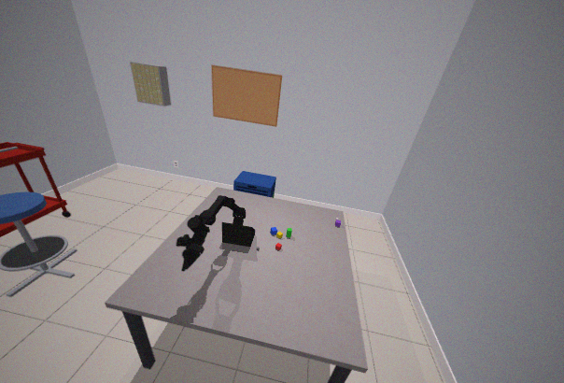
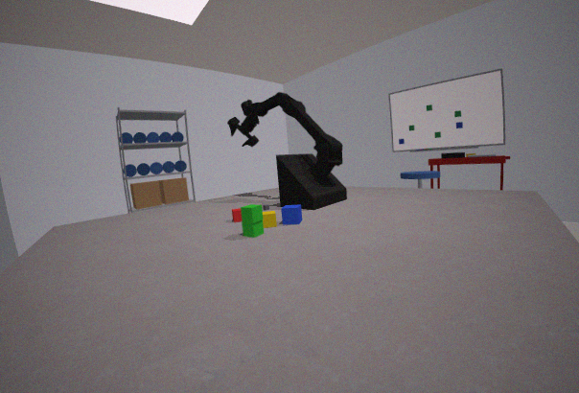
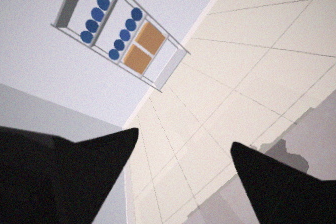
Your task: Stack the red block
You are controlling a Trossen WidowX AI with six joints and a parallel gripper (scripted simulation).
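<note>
The red block (image 1: 278,247) (image 2: 236,215) lies on the table, a short way from the green tower (image 1: 289,233) (image 2: 252,220). The tower stands upright, with a seam between its two green blocks in the exterior view, where it partly hides the red block. My gripper (image 1: 180,257) (image 2: 238,140) (image 3: 184,139) is open and empty. It is raised high above the table, well away from both the red block and the tower. The wrist view shows the two spread black fingers against floor, wall and table edge, with neither block nor tower in sight.
A yellow block (image 1: 279,235) (image 2: 269,219) lies close beside the tower, with a blue block (image 1: 274,231) (image 2: 291,215) just beyond it. A purple block (image 1: 338,223) lies near the table's far right corner. A small grey piece (image 1: 258,248) (image 2: 266,207) lies near the arm's base.
</note>
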